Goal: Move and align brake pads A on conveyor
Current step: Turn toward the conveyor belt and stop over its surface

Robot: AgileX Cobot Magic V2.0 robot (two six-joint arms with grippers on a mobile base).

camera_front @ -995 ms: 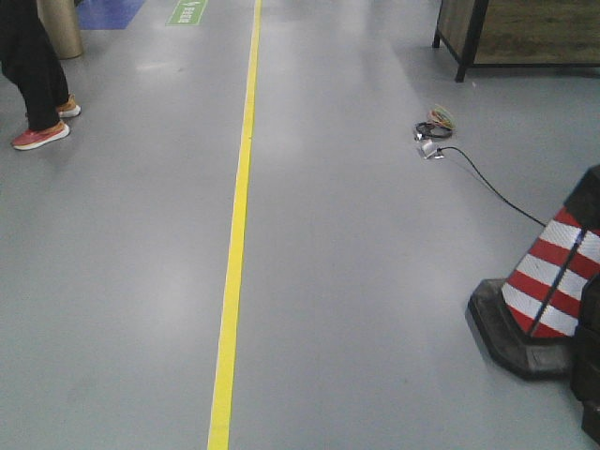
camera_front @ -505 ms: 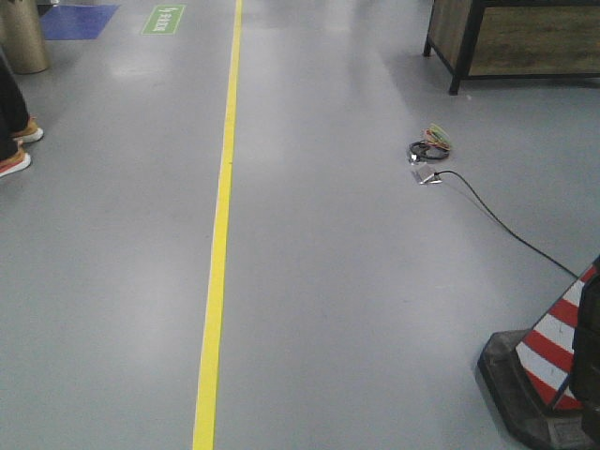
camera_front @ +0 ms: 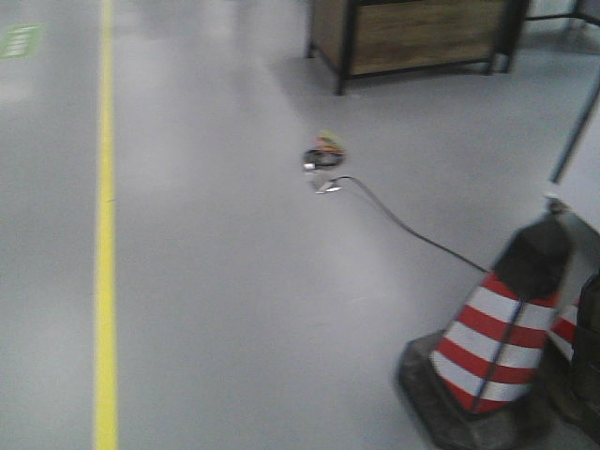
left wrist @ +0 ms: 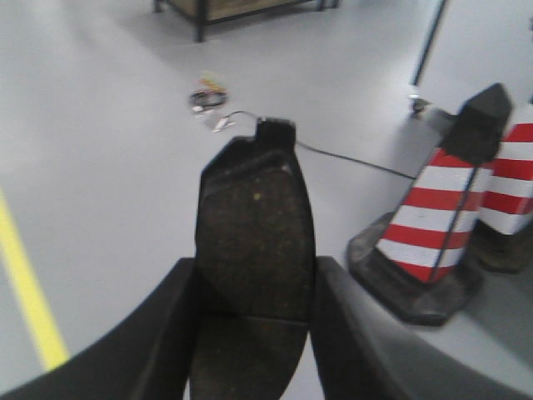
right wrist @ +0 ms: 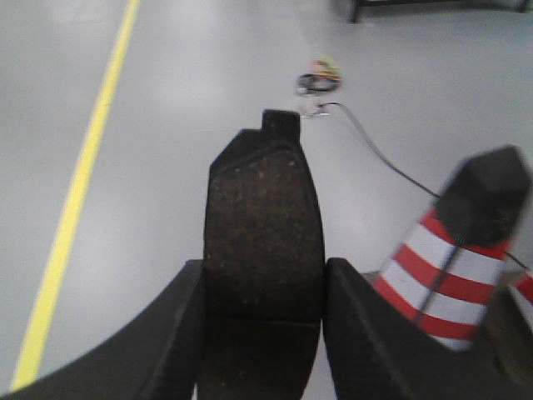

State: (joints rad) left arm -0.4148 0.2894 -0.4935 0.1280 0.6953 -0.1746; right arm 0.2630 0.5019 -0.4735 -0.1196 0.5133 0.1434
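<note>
Each gripper's fingers are pinching one brake pad: left (left wrist: 254,250), right (right wrist: 263,242), both hanging above the floor beside the traffic cone (camera_front: 494,333). No conveyor is showing, so placing and aligning are probably still waiting.

Light: even, diffuse, overhead; moderately bright.
Glare: soft sheen on grey floor (camera_front: 244,281).
Blur: front view smeared; traffic cone (camera_front: 497,328) soft.
Focus: wrist views slightly soft.

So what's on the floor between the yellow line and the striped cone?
In the front view, mostly bare grey floor lies between the yellow line and the striped cone. Farther back sits a small cable bundle, its black cord trailing toward the cone.
</note>
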